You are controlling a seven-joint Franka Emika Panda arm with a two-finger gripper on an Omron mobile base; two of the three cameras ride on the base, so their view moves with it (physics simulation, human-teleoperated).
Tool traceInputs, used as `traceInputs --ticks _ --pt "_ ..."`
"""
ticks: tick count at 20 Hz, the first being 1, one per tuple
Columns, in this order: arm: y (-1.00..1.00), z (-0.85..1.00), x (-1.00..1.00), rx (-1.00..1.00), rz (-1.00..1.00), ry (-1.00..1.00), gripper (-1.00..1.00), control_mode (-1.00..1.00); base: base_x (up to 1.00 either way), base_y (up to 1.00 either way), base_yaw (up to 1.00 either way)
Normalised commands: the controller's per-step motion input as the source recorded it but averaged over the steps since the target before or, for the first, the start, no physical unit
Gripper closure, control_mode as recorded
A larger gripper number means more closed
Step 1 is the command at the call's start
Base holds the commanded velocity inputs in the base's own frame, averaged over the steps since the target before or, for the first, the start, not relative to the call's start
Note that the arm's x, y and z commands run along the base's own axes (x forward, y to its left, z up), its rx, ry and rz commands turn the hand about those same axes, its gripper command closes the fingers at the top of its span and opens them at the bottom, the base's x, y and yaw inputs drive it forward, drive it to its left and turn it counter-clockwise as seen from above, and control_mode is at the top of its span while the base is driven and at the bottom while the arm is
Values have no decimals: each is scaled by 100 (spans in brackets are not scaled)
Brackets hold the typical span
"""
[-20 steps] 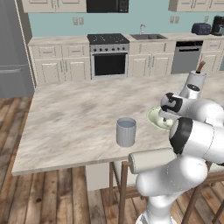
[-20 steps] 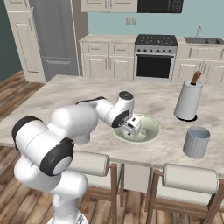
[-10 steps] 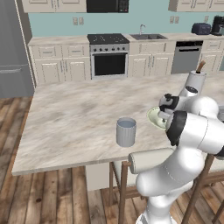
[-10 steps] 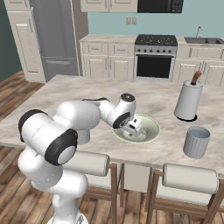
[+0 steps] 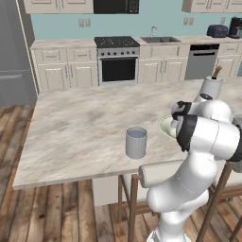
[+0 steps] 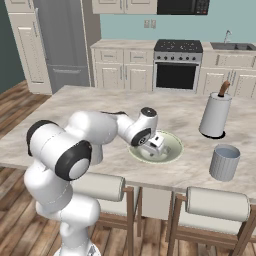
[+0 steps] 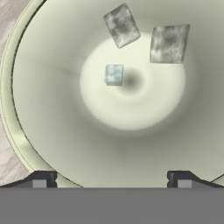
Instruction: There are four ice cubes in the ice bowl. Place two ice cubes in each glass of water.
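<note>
Your hand (image 7: 108,178) hangs over the ice bowl (image 6: 172,150), fingers spread wide with nothing between them. Three ice cubes show on the bowl's floor: a small one (image 7: 113,74) near the centre and two larger ones (image 7: 122,25) (image 7: 169,43) up the far slope. They lie beyond your fingertips, so closing here would likely catch nothing, and a fingertip could nudge a cube up the curved wall. The bowl sits near the desk's near edge. One glass of water (image 6: 224,162) stands near the same edge, to the bowl's right; the other (image 5: 136,142) is well apart to its left. The white holder (image 6: 215,114) stands behind the first glass; swing low past it and you may clip it
</note>
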Motion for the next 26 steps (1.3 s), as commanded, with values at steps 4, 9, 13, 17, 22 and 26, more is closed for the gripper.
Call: traceInputs --ticks 4,9,13,17,22,26 --pt "0 -10 11 0 0 4 -100 -100 0 0 0" --pt "0 -5 15 0 0 0 -100 -100 0 0 0" --pt "0 -6 13 0 0 0 -100 -100 0 0 0" --pt "0 -11 13 0 0 0 -100 -100 0 0 0" --pt "-2 -10 15 0 0 0 -100 -100 0 0 0" --pt "-5 -9 18 0 0 0 -100 -100 0 0 0"
